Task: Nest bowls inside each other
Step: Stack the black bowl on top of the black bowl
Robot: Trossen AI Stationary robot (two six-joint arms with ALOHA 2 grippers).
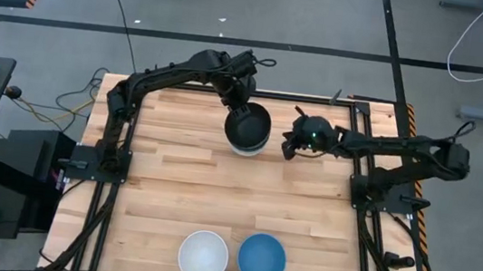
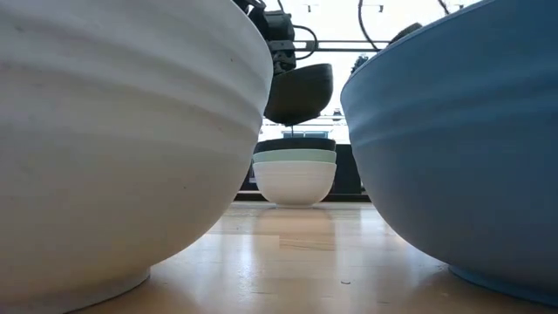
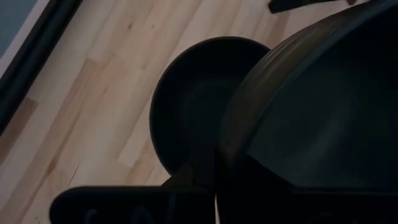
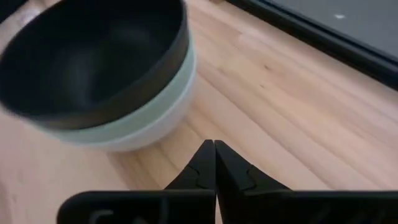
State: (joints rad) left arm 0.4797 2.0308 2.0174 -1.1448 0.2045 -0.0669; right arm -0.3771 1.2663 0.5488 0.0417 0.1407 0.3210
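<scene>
white bowl point(image 2: 122, 148), blue bowl point(image 2: 462, 139) cropped (low view)

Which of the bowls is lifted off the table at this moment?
The black bowl held by the left gripper. It hangs above the stack; the white bowl and blue bowl stand on the table.

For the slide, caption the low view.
Left gripper holds a black bowl above the three-bowl stack, framed by white and blue bowls.
</scene>
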